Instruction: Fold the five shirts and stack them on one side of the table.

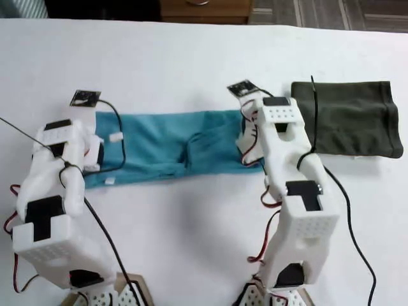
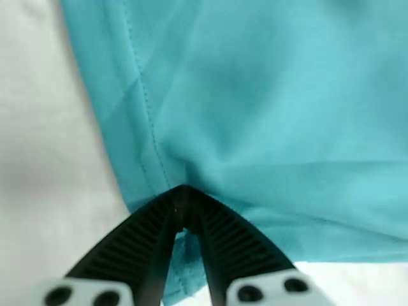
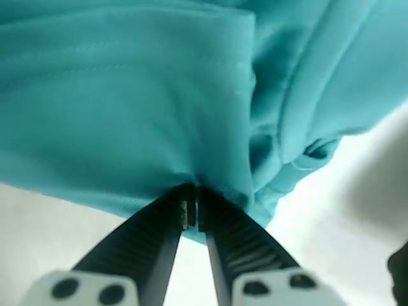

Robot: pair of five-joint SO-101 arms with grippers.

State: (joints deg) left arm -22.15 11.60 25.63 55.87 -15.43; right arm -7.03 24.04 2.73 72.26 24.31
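Fabric sits pinched in both claws: left gripper (image 2: 183,207) is closed on the left edge of the teal shirt (image 1: 159,150), right gripper (image 3: 191,207) on its right edge; the shirt lies as a long band across the table (image 1: 191,64) between the arms (bunched at its middle); a folded dark shirt (image 1: 347,118) rests far right; I judge the cloth light, limp, sag-prone, best held at stitched hems.

Beyond the far edge of the wide white surface (image 1: 191,64), a brown wooden cabinet (image 1: 205,11) stands on a grey plank floor (image 1: 319,13) in soft, even light.
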